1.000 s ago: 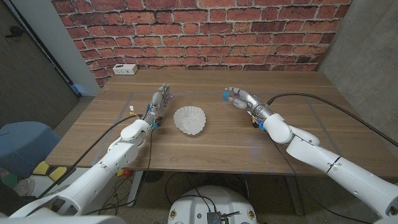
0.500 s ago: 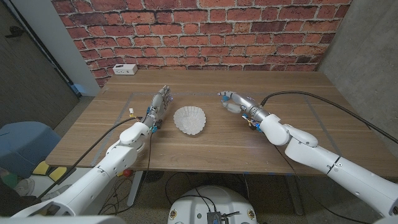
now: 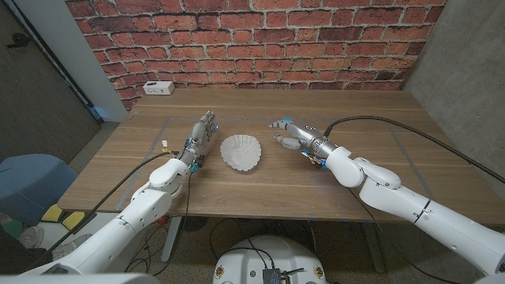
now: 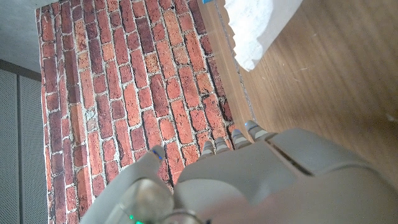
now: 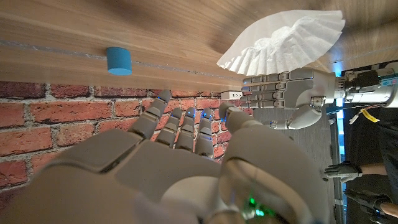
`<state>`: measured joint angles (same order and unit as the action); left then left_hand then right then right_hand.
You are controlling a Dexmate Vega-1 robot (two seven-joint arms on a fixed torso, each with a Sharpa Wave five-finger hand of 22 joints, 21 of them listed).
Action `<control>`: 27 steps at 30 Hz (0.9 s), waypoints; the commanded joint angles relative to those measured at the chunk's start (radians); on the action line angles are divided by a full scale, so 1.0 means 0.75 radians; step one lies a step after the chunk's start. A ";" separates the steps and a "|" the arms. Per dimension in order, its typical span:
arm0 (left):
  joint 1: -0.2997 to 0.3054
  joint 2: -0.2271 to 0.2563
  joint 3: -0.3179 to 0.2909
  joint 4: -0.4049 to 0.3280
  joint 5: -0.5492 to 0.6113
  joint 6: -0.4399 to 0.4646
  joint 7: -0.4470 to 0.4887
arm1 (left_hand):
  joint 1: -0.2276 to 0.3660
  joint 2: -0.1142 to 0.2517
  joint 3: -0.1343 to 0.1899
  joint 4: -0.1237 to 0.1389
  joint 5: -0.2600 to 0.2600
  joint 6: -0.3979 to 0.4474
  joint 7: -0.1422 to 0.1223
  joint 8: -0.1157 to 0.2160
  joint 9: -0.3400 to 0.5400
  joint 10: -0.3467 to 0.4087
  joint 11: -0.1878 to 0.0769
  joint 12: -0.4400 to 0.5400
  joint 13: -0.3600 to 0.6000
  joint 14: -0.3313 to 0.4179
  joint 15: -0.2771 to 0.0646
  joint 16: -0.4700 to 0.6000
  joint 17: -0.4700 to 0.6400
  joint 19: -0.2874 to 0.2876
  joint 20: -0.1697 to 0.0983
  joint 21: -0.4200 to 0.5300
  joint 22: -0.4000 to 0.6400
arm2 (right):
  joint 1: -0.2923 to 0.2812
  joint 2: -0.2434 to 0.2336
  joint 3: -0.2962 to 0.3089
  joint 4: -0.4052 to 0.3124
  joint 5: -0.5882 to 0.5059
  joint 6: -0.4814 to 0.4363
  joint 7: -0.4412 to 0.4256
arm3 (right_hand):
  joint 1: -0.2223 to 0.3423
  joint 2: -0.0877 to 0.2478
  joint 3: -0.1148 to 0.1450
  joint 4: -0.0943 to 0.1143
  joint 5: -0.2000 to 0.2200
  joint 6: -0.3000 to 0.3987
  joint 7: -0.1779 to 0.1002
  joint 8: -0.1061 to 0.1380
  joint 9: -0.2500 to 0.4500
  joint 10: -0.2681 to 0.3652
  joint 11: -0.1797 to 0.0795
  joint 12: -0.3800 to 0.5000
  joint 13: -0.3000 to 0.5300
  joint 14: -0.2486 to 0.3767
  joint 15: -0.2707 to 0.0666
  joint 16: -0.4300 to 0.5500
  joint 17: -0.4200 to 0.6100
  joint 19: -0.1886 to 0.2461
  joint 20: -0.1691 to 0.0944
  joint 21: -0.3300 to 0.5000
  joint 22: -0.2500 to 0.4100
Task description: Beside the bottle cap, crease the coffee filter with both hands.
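- White paper coffee filter (image 3: 241, 151) sits mouth-up on the wooden worktop (image 3: 268, 185), untouched.
- Left hand (image 3: 201, 134) stands just beside the filter, fingers straight and together, holding nothing.
- Right hand (image 3: 289, 132) hovers near the filter's other side, fingers spread, empty.
- Blue bottle cap (image 5: 118, 60) lies near the filter.
- Risk: uneven pressing may skid the light filter.

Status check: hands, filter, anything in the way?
Left hand open beside coffee filter. Right hand open, apart. Filter uncreased. Bottle cap clear.
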<state>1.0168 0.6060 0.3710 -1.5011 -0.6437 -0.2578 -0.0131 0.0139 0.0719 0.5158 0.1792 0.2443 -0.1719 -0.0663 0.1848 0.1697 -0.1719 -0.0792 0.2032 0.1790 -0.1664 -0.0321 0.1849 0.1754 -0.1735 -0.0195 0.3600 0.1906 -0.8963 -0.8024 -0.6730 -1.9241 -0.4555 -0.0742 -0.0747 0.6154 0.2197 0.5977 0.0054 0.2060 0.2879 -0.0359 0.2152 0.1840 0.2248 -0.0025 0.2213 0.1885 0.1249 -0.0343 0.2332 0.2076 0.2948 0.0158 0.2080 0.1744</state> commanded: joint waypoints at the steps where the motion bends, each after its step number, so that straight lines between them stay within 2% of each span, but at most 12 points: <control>1: 0.057 0.026 -0.014 -0.049 0.005 -0.011 0.024 | 0.020 0.126 0.006 -0.009 0.007 -0.102 0.014 0.018 0.007 -0.144 0.017 0.016 0.004 -0.179 -0.014 0.008 -0.002 -0.028 0.008 0.000 0.002 | 0.005 0.001 -0.040 -0.035 -0.085 0.014 0.064 | 0.023 0.000 0.019 0.004 -0.009 0.018 0.004 -0.004 0.002 0.023 -0.002 -0.003 0.003 0.013 -0.015 0.007 0.004 0.003 -0.005 0.012 0.007; 2: 0.063 0.032 -0.015 -0.056 0.006 -0.007 0.026 | 0.021 0.126 0.007 -0.010 0.007 -0.099 0.014 0.018 0.007 -0.141 0.014 0.016 0.005 -0.174 -0.011 0.009 -0.002 -0.022 0.007 0.002 0.002 | 0.006 0.001 -0.042 -0.037 -0.089 0.018 0.071 | 0.025 0.000 0.023 0.005 -0.010 0.023 0.005 -0.002 0.002 0.026 -0.001 -0.003 0.003 0.014 -0.014 0.007 0.004 0.004 -0.005 0.013 0.007; 3: 0.069 0.037 -0.017 -0.064 0.007 -0.005 0.029 | 0.024 0.125 0.009 -0.011 0.006 -0.094 0.015 0.015 0.007 -0.137 0.030 0.015 0.005 -0.170 -0.010 0.006 -0.003 -0.019 0.008 0.000 0.001 | 0.008 0.002 -0.046 -0.039 -0.093 0.022 0.081 | 0.028 -0.001 0.026 0.006 -0.011 0.029 0.006 -0.001 0.002 0.031 0.000 -0.002 0.003 0.016 -0.014 0.008 0.005 0.007 -0.005 0.014 0.007; 4: 0.076 0.041 -0.018 -0.071 0.007 -0.003 0.033 | 0.025 0.125 0.010 -0.011 0.006 -0.092 0.017 0.015 0.008 -0.137 0.021 0.015 0.005 -0.168 -0.006 0.006 -0.003 -0.017 0.009 0.000 0.001 | 0.010 0.003 -0.050 -0.040 -0.097 0.024 0.091 | 0.031 -0.002 0.031 0.007 -0.012 0.040 0.005 0.001 0.003 0.035 0.000 -0.002 0.003 0.020 -0.016 0.010 0.005 0.009 -0.005 0.015 0.007; 11: 0.107 0.058 -0.026 -0.096 0.001 0.001 0.036 | 0.031 0.126 0.016 -0.014 0.004 -0.084 0.025 0.011 0.008 -0.132 0.026 0.012 0.006 -0.159 -0.001 0.004 -0.003 -0.004 0.008 0.001 0.000 | 0.015 0.014 -0.070 -0.044 -0.125 0.033 0.138 | 0.048 -0.007 0.049 0.014 -0.020 0.085 0.002 0.010 0.004 0.068 -0.002 0.003 0.004 0.045 -0.017 0.020 0.008 0.029 -0.002 0.022 0.008; 15: 0.112 0.064 -0.027 -0.097 -0.006 0.000 0.020 | 0.035 0.128 0.021 -0.015 0.003 -0.078 0.030 0.009 0.008 -0.128 0.025 0.011 0.006 -0.154 0.000 0.002 -0.003 0.003 0.009 0.000 0.000 | 0.017 0.023 -0.082 -0.044 -0.141 0.031 0.159 | 0.054 -0.007 0.056 0.017 -0.022 0.095 0.001 0.009 0.004 0.078 -0.004 0.004 0.004 0.050 -0.023 0.022 0.009 0.031 -0.001 0.022 0.008; 16: 0.112 0.064 -0.026 -0.097 -0.006 0.000 0.020 | 0.036 0.129 0.023 -0.015 0.003 -0.076 0.030 0.009 0.008 -0.126 0.037 0.011 0.006 -0.152 0.001 0.002 -0.003 0.005 0.010 0.000 -0.001 | 0.016 0.024 -0.081 -0.044 -0.142 0.031 0.160 | 0.055 -0.007 0.057 0.017 -0.022 0.096 0.000 0.009 0.004 0.078 -0.004 0.003 0.004 0.050 -0.023 0.022 0.009 0.031 -0.001 0.022 0.008; 17: 0.111 0.068 -0.024 -0.096 -0.009 0.004 0.008 | 0.037 0.131 0.025 -0.015 0.003 -0.072 0.029 0.009 0.008 -0.125 0.026 0.010 0.006 -0.151 0.000 0.001 -0.004 0.007 0.008 0.000 -0.001 | 0.019 0.028 -0.089 -0.043 -0.149 0.028 0.171 | 0.055 -0.007 0.057 0.017 -0.023 0.096 0.001 0.009 0.004 0.079 -0.003 0.003 0.004 0.050 -0.024 0.023 0.009 0.032 -0.001 0.022 0.008; 18: 0.111 0.070 -0.022 -0.096 -0.013 0.005 0.001 | 0.039 0.131 0.027 -0.016 0.002 -0.069 0.029 0.009 0.008 -0.120 0.038 0.011 0.005 -0.149 -0.001 0.001 -0.004 0.008 0.008 0.000 -0.001 | 0.021 0.030 -0.093 -0.043 -0.152 0.028 0.179 | 0.056 -0.007 0.058 0.017 -0.023 0.097 0.000 0.008 0.004 0.079 -0.003 0.003 0.004 0.050 -0.024 0.023 0.009 0.032 -0.001 0.022 0.008; 23: 0.114 0.076 -0.019 -0.099 -0.019 0.011 -0.014 | 0.040 0.132 0.030 -0.015 0.001 -0.065 0.031 0.008 0.007 -0.121 0.027 0.009 0.005 -0.148 -0.004 0.000 -0.003 0.011 0.008 -0.001 -0.001 | 0.028 0.044 -0.110 -0.035 -0.166 0.028 0.207 | 0.061 -0.008 0.063 0.019 -0.025 0.101 0.001 0.006 0.004 0.080 -0.006 0.001 0.005 0.051 -0.026 0.023 0.010 0.032 -0.001 0.022 0.009; 27: 0.120 0.081 -0.019 -0.104 -0.026 0.017 -0.019 | 0.041 0.132 0.032 -0.015 0.001 -0.056 0.036 0.009 0.007 -0.115 0.036 0.009 0.005 -0.143 0.000 0.001 -0.003 0.014 0.007 -0.002 -0.001 | 0.039 0.056 -0.124 -0.025 -0.173 0.036 0.228 | 0.064 -0.008 0.065 0.021 -0.026 0.102 0.001 0.004 0.004 0.079 -0.007 -0.001 0.005 0.050 -0.027 0.023 0.011 0.033 -0.002 0.022 0.009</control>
<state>1.0915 0.6510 0.3545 -1.5672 -0.6508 -0.2556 -0.0090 0.0322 0.0788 0.5289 0.1697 0.2443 -0.1718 -0.0474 0.1926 0.1720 -0.1702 -0.0589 0.2087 0.1790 -0.1664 -0.0321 0.1850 0.1722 -0.1679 -0.0139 0.3600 0.1908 -0.8805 -0.7803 -0.7403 -1.9540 -0.5555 -0.0540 0.0404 0.6481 0.2158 0.6384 0.0212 0.1885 0.3592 -0.0358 0.2152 0.1839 0.2718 -0.0052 0.2214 0.1883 0.1556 -0.0358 0.2408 0.2120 0.3113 0.0180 0.2167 0.1795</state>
